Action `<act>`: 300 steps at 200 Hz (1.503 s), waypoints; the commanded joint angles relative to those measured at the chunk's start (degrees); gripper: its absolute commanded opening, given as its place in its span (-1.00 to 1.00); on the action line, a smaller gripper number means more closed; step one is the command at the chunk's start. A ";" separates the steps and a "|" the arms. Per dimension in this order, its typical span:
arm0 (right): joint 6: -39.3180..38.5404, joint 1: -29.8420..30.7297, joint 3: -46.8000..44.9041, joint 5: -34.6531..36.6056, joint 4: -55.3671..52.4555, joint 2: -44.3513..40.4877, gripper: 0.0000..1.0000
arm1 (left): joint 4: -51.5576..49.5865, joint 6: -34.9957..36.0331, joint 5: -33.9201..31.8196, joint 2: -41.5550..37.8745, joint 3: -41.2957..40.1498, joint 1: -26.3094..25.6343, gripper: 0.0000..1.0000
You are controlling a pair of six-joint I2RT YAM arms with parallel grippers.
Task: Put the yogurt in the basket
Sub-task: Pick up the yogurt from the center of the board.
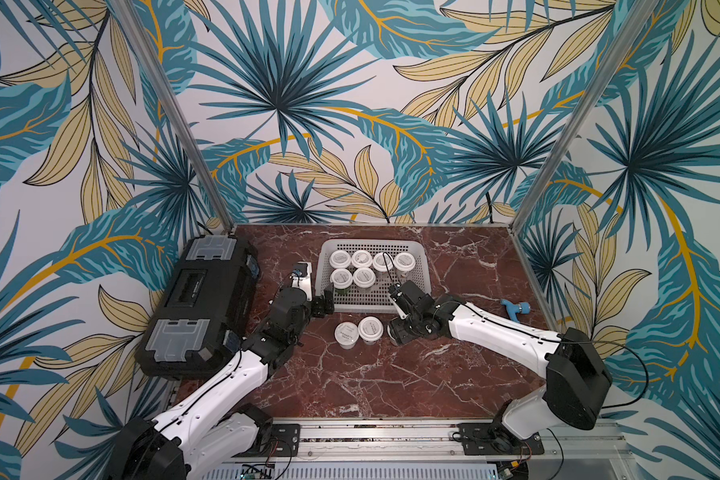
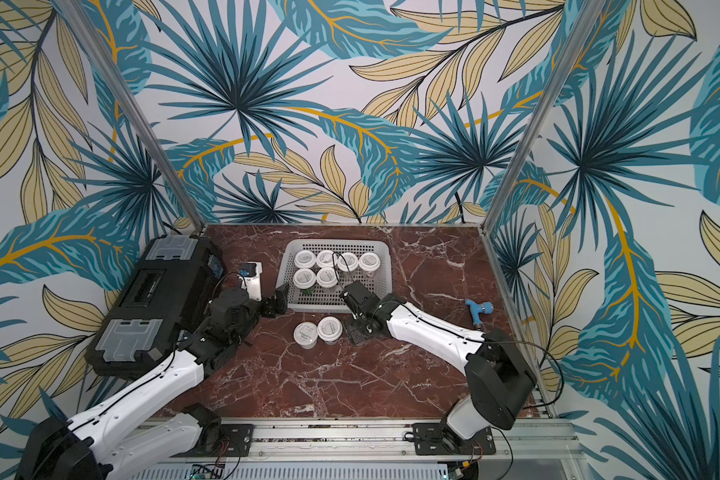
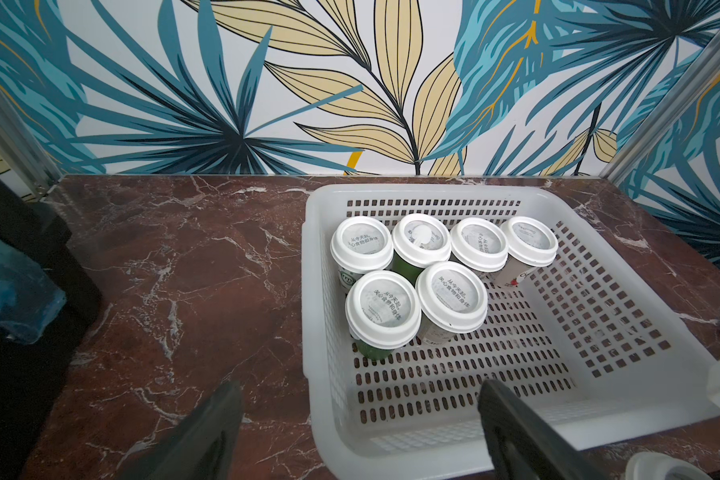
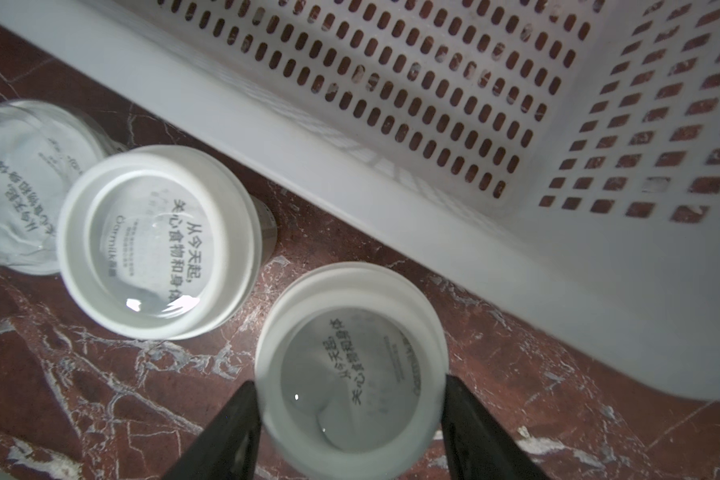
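Note:
The pale perforated basket (image 1: 368,242) (image 2: 337,242) (image 3: 391,191) stands at the back middle of the marble table. Several white-lidded yogurt cups (image 1: 364,276) (image 3: 452,297) stand in its far left part. In front of its near wall two more cups (image 1: 346,334) (image 1: 370,329) stand on the table. Beside them my right gripper (image 1: 395,334) (image 4: 350,384) is shut on a third yogurt (image 4: 352,370), both fingers pressed against the lid's sides. My left gripper (image 1: 323,303) (image 3: 360,388) hangs open at the basket's near left corner, holding nothing.
A big black case (image 1: 200,307) with grey latches lies along the table's left edge, close to my left arm. A small blue object (image 1: 516,309) lies near the right edge. Aluminium posts and patterned walls close the table on three sides.

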 commanded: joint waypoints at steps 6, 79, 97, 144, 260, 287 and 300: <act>-0.15 0.38 0.93 0.51 -2.27 -1.85 0.33 | 0.29 0.15 -0.13 -0.17 2.51 0.30 0.86; -0.07 0.50 0.80 -0.26 -3.31 -4.41 0.34 | 0.28 0.09 -0.11 -0.11 2.58 0.37 0.86; -0.04 0.59 1.02 -0.42 -3.66 -4.95 0.33 | 0.28 0.09 -0.11 -0.17 2.58 0.32 0.86; 0.08 0.76 1.83 -0.83 -4.59 -5.59 0.33 | 0.27 0.09 -0.11 -0.25 2.50 0.32 0.86; 0.04 2.26 7.25 0.26 -8.80 -6.64 0.33 | 0.10 0.08 -0.26 0.31 2.85 0.36 0.86; -0.51 3.77 8.96 0.45 -9.80 -7.04 0.33 | 0.11 0.07 -0.21 0.31 2.85 0.35 0.86; -0.96 3.85 9.90 0.74 -10.09 -7.17 0.33 | 0.10 0.08 -0.24 0.35 2.85 0.38 0.86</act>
